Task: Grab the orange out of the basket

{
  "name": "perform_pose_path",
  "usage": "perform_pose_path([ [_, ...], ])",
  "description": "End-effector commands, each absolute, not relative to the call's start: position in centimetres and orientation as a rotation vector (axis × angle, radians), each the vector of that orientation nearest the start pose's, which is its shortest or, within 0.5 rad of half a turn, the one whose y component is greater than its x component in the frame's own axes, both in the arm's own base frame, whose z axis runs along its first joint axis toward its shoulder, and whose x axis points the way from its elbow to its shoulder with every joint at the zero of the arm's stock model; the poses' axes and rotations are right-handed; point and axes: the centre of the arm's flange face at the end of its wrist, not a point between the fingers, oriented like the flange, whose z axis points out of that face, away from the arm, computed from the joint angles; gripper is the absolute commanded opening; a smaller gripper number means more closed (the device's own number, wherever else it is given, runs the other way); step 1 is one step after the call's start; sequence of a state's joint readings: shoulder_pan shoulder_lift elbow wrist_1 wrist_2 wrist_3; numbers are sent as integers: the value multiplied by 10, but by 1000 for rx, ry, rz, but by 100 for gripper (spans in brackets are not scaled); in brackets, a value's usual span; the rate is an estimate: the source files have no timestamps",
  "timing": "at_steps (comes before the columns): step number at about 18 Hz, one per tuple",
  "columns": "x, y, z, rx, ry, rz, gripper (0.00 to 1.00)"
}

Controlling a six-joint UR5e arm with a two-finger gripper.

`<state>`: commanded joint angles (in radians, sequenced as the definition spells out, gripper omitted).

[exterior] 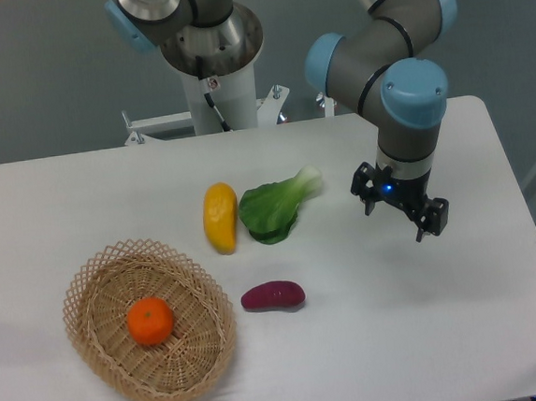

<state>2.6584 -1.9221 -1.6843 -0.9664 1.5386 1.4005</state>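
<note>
The orange [151, 321] is a small round bright-orange fruit lying in the middle of the tan wicker basket [91, 272], which sits at the front left of the white table. My gripper [395, 223] hangs over the right part of the table, far to the right of the basket and above the surface. Its two fingers are spread apart and hold nothing.
A yellow-orange elongated vegetable [220, 217] and a green leafy bok choy [276, 206] lie mid-table. A purple sweet potato [273, 297] lies just right of the basket. The robot base [209, 65] stands at the back. The table's right edge [525, 234] is near the gripper.
</note>
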Motion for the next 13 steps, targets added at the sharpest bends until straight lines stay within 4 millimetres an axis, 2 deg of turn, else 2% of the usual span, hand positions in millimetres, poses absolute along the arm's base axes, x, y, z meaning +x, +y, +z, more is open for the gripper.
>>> perform_pose_path([
  [10,-474,405,301,-3025,483,178,100],
  [12,-466,413,300,-3022,501,172,100],
  [13,-453,424,297,-3015,480,151,100],
])
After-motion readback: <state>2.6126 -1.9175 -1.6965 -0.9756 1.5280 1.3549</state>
